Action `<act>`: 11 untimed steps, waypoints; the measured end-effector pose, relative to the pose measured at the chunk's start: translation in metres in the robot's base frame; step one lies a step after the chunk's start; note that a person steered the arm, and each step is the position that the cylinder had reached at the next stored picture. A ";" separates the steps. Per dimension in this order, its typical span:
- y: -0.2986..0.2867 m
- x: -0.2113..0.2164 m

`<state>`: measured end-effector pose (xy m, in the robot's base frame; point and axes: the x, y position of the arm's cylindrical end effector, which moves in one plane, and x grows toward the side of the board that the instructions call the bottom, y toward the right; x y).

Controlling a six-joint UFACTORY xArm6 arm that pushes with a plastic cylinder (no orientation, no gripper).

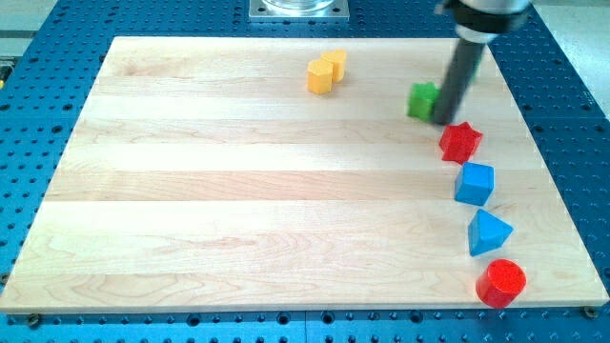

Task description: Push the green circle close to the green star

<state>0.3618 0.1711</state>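
A green block [421, 100] sits on the wooden board near the view's top right; its shape is partly hidden by the rod, so I cannot tell whether it is the circle or the star. Another green block partly shows behind the rod, up and to the right of the first. My tip [444, 121] is down on the board at the first green block's right side, touching or nearly touching it. A red star [460, 142] lies just below and to the right of the tip.
Two yellow blocks [326, 72] sit together at the top centre. Down the view's right side lie a blue cube [475, 183], a blue triangular block [488, 232] and a red cylinder [501, 283]. The board's right edge [558, 171] is near them.
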 end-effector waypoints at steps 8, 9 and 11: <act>0.003 -0.109; -0.006 -0.081; 0.097 -0.021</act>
